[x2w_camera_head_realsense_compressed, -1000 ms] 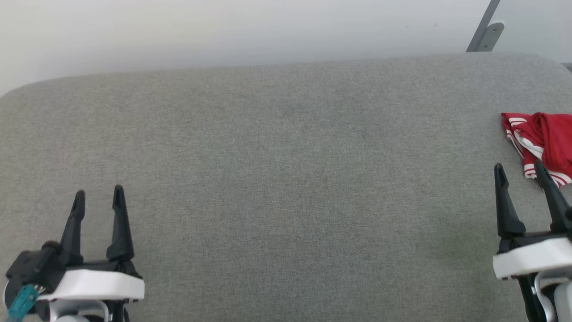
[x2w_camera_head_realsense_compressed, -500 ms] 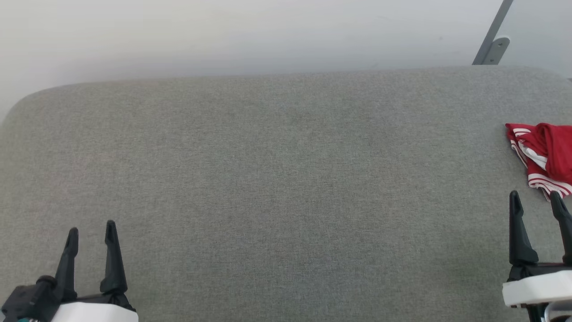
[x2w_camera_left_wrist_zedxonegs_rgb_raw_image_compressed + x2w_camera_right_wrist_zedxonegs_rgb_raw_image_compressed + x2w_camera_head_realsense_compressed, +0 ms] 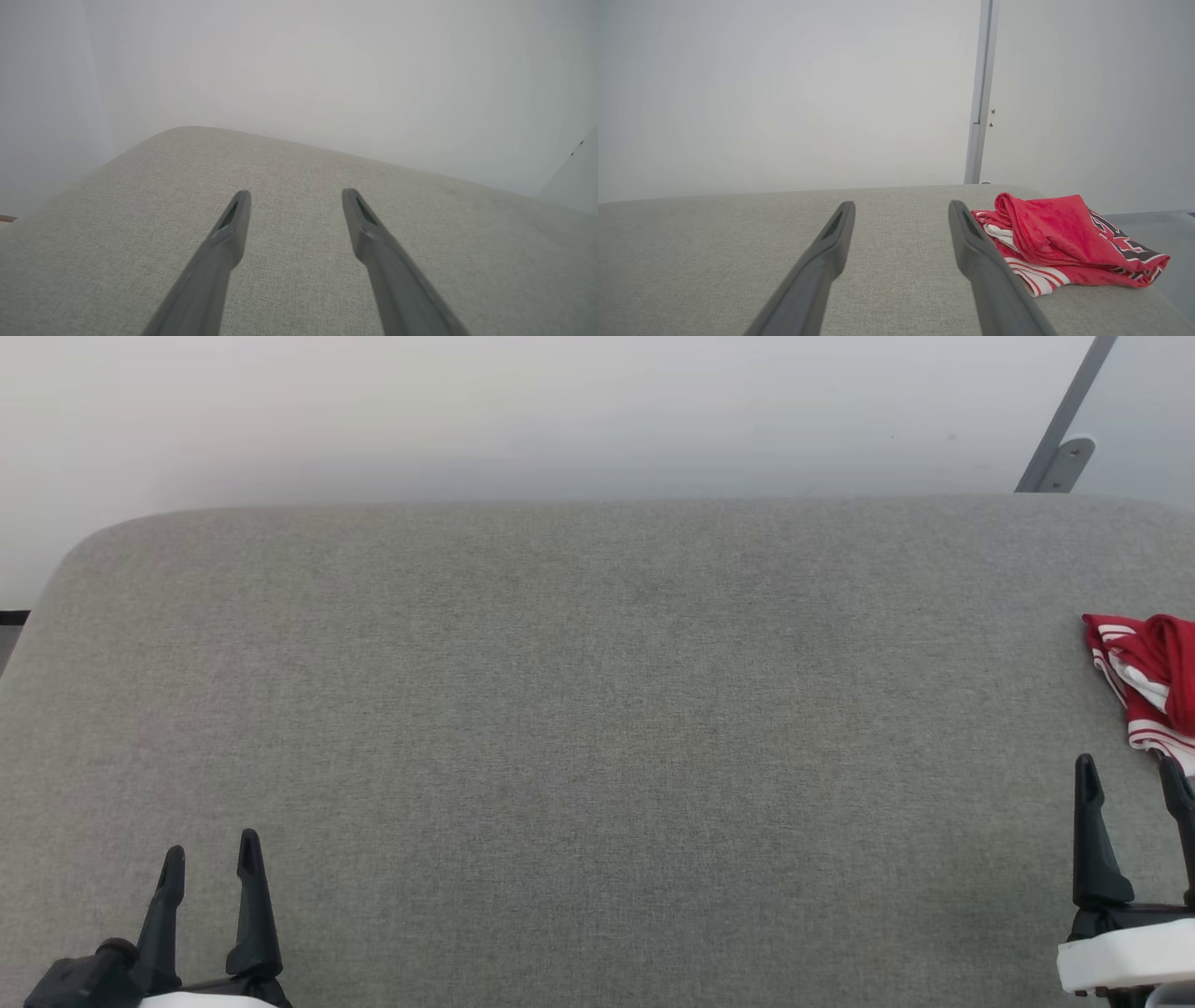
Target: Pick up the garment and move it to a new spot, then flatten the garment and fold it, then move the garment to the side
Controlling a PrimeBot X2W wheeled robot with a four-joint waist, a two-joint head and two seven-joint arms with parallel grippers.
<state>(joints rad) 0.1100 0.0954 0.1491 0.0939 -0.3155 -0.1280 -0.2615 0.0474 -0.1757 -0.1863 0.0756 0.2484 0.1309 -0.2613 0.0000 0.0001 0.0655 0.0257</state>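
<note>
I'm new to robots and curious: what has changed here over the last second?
Mostly the head camera moved: the whole picture slid, so the garment only seems to drift right. It lies crumpled in the same spot on the grey surface. Both grippers sank lower in the view, the right gripper now by the garment's near edge. It and the left gripper stayed open; nothing was grasped or released.

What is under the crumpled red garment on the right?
The garment lies bunched on the grey fabric surface, near its right end. Its own folds cover the patch beneath, so anything tucked underneath cannot be seen.
</note>
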